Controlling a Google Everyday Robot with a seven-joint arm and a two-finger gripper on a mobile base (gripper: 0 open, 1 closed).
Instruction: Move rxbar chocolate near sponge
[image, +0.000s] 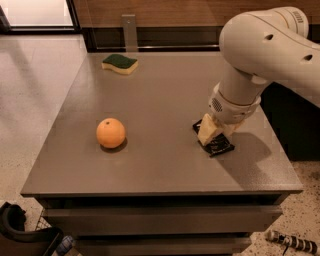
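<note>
Camera view, single entry.

Item 1: rxbar chocolate (220, 145). Black wrapper, flat on the grey worktop (165, 90), right of centre in the frame, partly covered.

Item 2: hand (212, 133). Cream-coloured, down on the bar's upper-left end, under the white arm (260, 45) that enters from the upper right. Whether it is apart or clamped on the bar cannot be told.

Item 3: sponge (120, 63). Green top, yellow body, upper left of the frame near the worktop's far edge, well apart from the bar.

Item 4: orange (110, 133). Left of centre, well apart from both, off the straight line between them.

Handling note: step in hand judged to be the grasp. A thin flat wrapper wants a low, square pinch across its narrow width. Confirm the hold before lifting, then carry toward the upper left and set down just beside the sponge without nudging it.
</note>
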